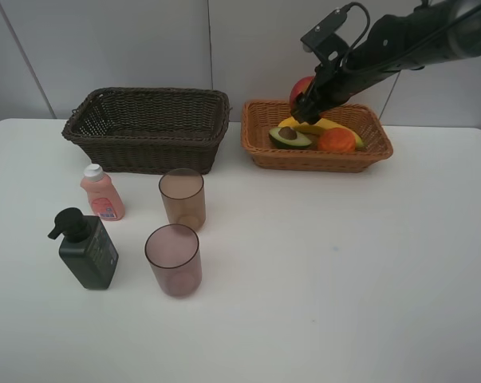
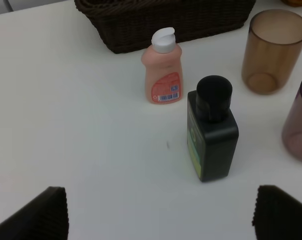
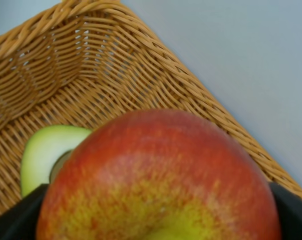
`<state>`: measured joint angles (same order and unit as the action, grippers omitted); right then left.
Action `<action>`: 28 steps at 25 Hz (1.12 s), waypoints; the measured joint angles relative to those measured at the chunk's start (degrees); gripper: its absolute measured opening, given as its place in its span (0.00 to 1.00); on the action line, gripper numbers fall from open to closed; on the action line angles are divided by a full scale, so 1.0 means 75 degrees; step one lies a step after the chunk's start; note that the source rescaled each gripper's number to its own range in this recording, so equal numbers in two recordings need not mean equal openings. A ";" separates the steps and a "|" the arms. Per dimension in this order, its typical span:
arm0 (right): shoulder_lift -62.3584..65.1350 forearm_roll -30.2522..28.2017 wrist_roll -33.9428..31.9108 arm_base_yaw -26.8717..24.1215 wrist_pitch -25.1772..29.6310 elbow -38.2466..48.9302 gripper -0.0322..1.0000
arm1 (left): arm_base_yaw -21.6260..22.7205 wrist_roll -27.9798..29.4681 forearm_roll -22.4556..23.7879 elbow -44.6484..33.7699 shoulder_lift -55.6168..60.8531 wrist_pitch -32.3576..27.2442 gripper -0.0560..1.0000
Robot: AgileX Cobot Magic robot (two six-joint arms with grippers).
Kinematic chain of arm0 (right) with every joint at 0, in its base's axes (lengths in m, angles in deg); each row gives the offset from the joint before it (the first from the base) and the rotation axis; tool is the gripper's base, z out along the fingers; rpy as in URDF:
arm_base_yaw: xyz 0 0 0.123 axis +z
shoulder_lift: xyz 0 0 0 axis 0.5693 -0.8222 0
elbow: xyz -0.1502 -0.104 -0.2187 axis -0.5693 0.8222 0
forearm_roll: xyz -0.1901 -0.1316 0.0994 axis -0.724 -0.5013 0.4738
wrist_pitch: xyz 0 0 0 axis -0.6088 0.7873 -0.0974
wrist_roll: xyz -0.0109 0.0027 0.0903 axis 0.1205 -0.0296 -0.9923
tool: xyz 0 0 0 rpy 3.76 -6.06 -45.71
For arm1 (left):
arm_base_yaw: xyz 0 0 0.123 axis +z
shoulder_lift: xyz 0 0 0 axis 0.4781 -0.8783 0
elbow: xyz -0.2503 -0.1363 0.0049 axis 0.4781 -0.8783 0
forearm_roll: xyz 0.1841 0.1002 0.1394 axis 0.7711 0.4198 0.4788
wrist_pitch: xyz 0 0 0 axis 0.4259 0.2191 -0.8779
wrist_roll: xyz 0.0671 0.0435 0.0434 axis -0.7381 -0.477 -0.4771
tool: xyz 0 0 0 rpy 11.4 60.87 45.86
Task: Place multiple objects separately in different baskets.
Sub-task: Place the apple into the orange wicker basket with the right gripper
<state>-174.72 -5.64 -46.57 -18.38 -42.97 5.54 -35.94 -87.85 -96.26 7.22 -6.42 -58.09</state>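
1. Red apple (image 3: 158, 175) was pinched between the jaws of the right gripper (image 1: 306, 102), with a dark pad showing at each flank of the fruit. It hung over the rear half of the light tan wicker basket (image 1: 320, 162), apparently clear of the contents.
2. Handling judgement: the apple looked firm, round and smooth-skinned, and fairly heavy for a pinch. A hold across its widest girth suited it best, since a waxy skin could slip and a drop could bruise it.
3. The tan basket held 3 items lying close together: an avocado half with pit (image 1: 290, 137), cut face up, a yellow banana (image 1: 324, 125) and an orange (image 1: 337, 140).
4. The dark brown wicker basket (image 1: 148, 148) was the deeper of the 2. No item was visible inside it from the high view.
5. The left gripper (image 2: 161, 215) stood spread wide with nothing between its fingers, above the white table (image 1: 344, 279) near the dark green pump bottle (image 2: 211, 135).
6. Items on the table:
   - 2 translucent cups (image 1: 182, 198) (image 1: 173, 259), upright. They were judged light, rigid and thin-walled, and best taken across the wall.
   - The pink white-capped bottle (image 1: 103, 194), upright. It was judged light and squeezable, and best taken on the body.
   - The pump bottle, upright and judged heavier. Its flat sides offered the better hold, not the pump head.
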 joint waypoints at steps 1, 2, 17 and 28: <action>0.0000 0.0002 0.0000 0.0000 -0.0022 0.0000 0.78 | 0.0000 0.0000 0.0000 0.0000 0.0000 0.0000 0.98; 0.0000 0.0009 0.0000 0.0000 -0.0090 0.0000 0.85 | 0.0000 0.0000 0.0000 0.0000 0.0000 0.0000 0.98; 0.0000 0.0039 0.0000 0.0000 -0.0284 0.0000 0.98 | 0.0000 0.0000 0.0000 0.0000 0.0000 0.0000 0.98; 0.0031 0.0323 -0.0003 0.0000 -0.0249 0.0000 0.98 | 0.0000 0.0000 0.0000 0.0000 0.0000 0.0000 0.98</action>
<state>-174.49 -3.21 -46.59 -18.38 -44.84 5.54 -35.94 -87.85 -96.26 7.22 -6.42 -58.09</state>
